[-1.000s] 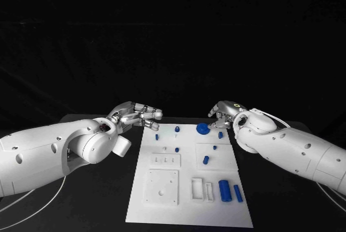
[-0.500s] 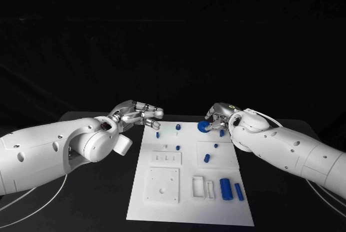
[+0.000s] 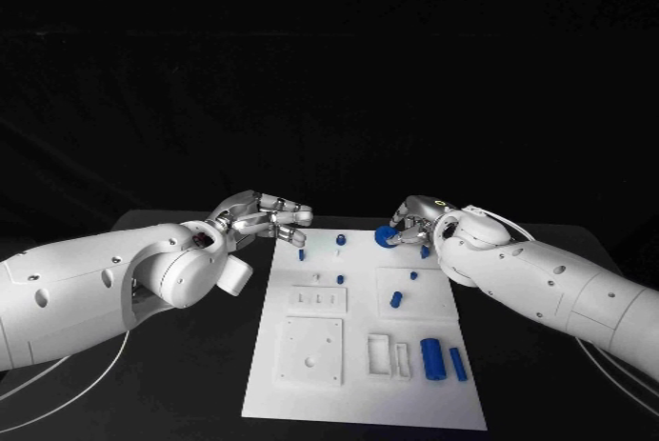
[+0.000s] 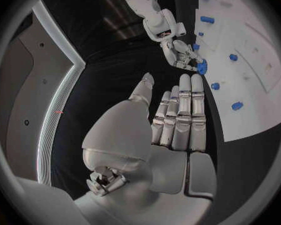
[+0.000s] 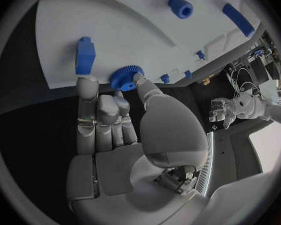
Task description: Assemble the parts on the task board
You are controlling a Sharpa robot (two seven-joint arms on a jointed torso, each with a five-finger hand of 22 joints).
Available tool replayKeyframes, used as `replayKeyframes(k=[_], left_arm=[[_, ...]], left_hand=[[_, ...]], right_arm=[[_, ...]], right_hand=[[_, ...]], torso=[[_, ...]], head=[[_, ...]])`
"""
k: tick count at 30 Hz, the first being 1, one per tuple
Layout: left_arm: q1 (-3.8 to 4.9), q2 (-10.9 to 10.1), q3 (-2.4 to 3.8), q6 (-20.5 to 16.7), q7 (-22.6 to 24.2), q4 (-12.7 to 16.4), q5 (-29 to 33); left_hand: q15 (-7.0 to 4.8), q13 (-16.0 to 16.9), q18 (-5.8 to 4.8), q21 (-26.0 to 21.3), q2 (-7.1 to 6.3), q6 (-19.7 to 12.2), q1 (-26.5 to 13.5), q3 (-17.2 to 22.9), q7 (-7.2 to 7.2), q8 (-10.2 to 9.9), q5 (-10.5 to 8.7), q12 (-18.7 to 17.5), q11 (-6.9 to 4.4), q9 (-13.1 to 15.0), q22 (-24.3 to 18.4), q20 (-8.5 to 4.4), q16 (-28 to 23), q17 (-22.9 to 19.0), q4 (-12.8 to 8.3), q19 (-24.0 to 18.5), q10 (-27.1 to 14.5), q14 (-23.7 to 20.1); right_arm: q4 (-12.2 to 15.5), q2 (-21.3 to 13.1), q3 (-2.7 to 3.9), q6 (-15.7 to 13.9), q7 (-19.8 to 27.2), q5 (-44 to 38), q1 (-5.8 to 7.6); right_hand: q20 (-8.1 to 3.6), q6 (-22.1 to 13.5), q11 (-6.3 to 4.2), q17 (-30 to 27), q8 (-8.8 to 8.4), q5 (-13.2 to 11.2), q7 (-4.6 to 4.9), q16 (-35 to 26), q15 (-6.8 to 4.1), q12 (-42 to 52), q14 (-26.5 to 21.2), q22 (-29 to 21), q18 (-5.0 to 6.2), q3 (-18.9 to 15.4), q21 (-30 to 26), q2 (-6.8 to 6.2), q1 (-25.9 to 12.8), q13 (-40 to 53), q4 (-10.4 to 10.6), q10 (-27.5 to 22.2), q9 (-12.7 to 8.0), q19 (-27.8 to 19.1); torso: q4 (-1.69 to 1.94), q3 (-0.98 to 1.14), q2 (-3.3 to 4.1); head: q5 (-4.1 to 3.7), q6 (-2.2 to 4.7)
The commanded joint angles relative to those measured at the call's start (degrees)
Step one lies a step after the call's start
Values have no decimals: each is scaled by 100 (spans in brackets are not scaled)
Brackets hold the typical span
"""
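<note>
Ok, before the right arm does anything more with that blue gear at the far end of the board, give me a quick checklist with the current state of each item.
1. Right robot hand at the blue gear: ok, its fingertips touch the gear in the right wrist view.
2. Firm grip on the gear: cannot tell.
3. Gear lifted off the task board: cannot tell.
4. Left robot hand out of the way: ok, it hangs beside the board's far left corner, holding nothing.
5. Blue block near the gear: not clear, a fingertip is right at it.
6. Two blue cylinders at the near end: ok, lying undisturbed.
</note>
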Motion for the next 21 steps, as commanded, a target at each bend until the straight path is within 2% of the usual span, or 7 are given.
replayKeyframes(k=[1,7,11,13,15,16,21], left_arm=[[8,15,4,100,19,13,-23],[8,12,4,104,8,11,-31],[8,9,4,110,-2,14,-37],[8,9,4,114,-6,14,-38],[8,9,4,117,-9,13,-39],[8,9,4,118,-11,13,-39],[8,9,4,127,-21,13,-41]], left_hand=[[4,9,1,49,10,-11,-13,3,23,8,-21,16,3,4,-19,-13,-17,8,9,18,-33,14],[4,9,1,49,10,-11,-13,3,23,8,-21,16,3,4,-19,-13,-17,8,9,18,-33,14],[4,9,1,49,10,-11,-13,3,23,8,-21,16,3,4,-19,-13,-17,8,9,18,-33,14],[4,9,1,49,10,-11,-13,3,23,8,-21,16,3,4,-19,-13,-17,8,9,18,-33,14],[4,9,1,49,10,-11,-13,3,23,8,-21,16,3,4,-19,-13,-17,8,9,18,-33,14],[4,9,1,49,10,-11,-13,3,23,8,-21,16,3,4,-19,-13,-17,8,9,18,-33,14],[4,9,1,49,10,-11,-13,3,23,8,-21,16,3,4,-19,-13,-17,8,9,18,-33,14]], right_arm=[[-37,21,-17,143,95,104,-29],[-48,32,-17,274,132,308,-30],[-38,21,-17,416,159,423,-30],[-39,16,-17,506,170,463,-30],[-41,11,-17,595,173,489,-30],[-42,8,-17,635,170,497,-30],[-36,0,-18,746,151,450,-29]], right_hand=[[45,58,16,6,-17,10,-2,12,5,21,28,11,48,10,-21,48,-65,6,37,42,-1,199],[50,75,18,25,-18,55,-2,19,8,30,31,31,52,9,-43,76,-86,21,32,47,-2,201],[46,122,8,40,-21,555,-8,20,4,20,32,62,44,67,-50,106,-108,22,-43,33,-5,200],[43,130,1,45,-21,977,-6,18,0,13,32,74,40,141,-64,108,-130,23,-115,25,-6,197],[39,134,-4,50,-22,1233,-4,16,-4,3,32,90,36,247,-68,103,-176,21,-192,15,-7,197],[37,125,-5,60,-23,1351,-2,13,-5,-4,33,116,31,405,-91,84,-295,20,-321,12,-9,196],[51,75,14,84,-22,1563,16,19,14,-13,38,157,36,333,-118,60,-410,16,-436,6,-10,200]], torso=[[11,4,17],[-2,7,18],[-11,7,19],[-10,6,19],[-8,3,18],[-5,3,18],[-3,5,18]], head=[[3,5],[22,-9],[24,-17],[23,-16],[19,-20],[16,-21],[12,-29]])
